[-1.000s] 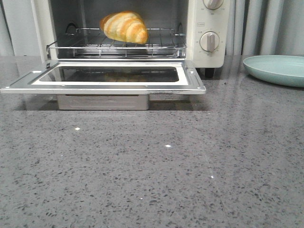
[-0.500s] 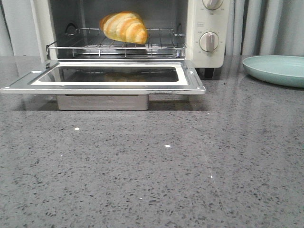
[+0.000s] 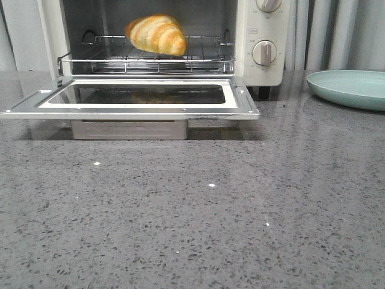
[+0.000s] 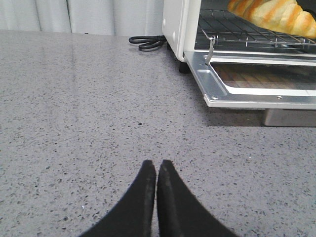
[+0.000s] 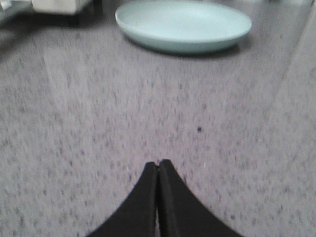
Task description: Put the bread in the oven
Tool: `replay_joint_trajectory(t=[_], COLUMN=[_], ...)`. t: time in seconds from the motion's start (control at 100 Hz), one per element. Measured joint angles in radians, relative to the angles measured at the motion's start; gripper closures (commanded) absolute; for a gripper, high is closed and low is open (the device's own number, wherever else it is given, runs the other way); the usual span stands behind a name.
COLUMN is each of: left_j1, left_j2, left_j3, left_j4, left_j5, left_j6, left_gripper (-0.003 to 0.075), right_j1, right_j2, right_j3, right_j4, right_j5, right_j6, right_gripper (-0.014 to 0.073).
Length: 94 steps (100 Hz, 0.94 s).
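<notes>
One bread (image 3: 157,34), golden brown with pale cream stripes, is seen lying on the wire rack (image 3: 147,58) inside one oven (image 3: 150,60), toward the middle of the rack. The oven's glass-windowed door (image 3: 135,96) is dropped flat and open over the grey speckled worktop (image 3: 192,205). Two round knobs (image 3: 264,53) are counted on the cream control panel at the oven's right side; small printed marks sit around them, but no writing or brand can be read. One pale green plate (image 3: 349,88) is set on the worktop to the right of the oven, well apart from it. One black cable (image 4: 148,42) is seen coiled on the worktop just beside the oven's rear corner.

The left hand (image 4: 156,166) is held low above bare worktop, its two fingers pressed together and nothing between them. The right hand (image 5: 157,165) is likewise pressed together on nothing, above the worktop with the plate beyond it; that view is blurred.
</notes>
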Motion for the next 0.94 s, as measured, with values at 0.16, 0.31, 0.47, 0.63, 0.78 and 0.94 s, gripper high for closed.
replay_joint_trajectory(t=[0.16, 0.31, 0.47, 0.63, 0.78, 0.94], left_j1=[0.0, 0.0, 0.0, 0.0, 0.0, 0.0], left_j2=[0.0, 0.0, 0.0, 0.0, 0.0, 0.0], left_j3=[0.0, 0.0, 0.0, 0.0, 0.0, 0.0], left_j4=[0.0, 0.0, 0.0, 0.0, 0.0, 0.0], left_j5=[0.0, 0.0, 0.005, 0.005, 0.005, 0.005], left_j6=[0.0, 0.0, 0.0, 0.0, 0.0, 0.0], left_gripper=[0.0741, 0.0741, 0.0741, 0.0741, 0.0741, 0.0741], right_j1=[0.0, 0.0, -0.004, -0.009, -0.009, -0.009], right_j2=[0.0, -0.028, -0.041, -0.041, -0.041, -0.041], right_j3=[0.0, 0.0, 0.0, 0.0, 0.0, 0.0], right_j4=[0.004, 0.005, 0.005, 0.005, 0.005, 0.005], right_j5=[0.012, 0.012, 0.012, 0.012, 0.012, 0.012], right_j6=[-0.046, -0.058, -0.06, -0.06, -0.06, -0.06], right_gripper=[0.065, 0.065, 0.065, 0.065, 0.065, 0.065])
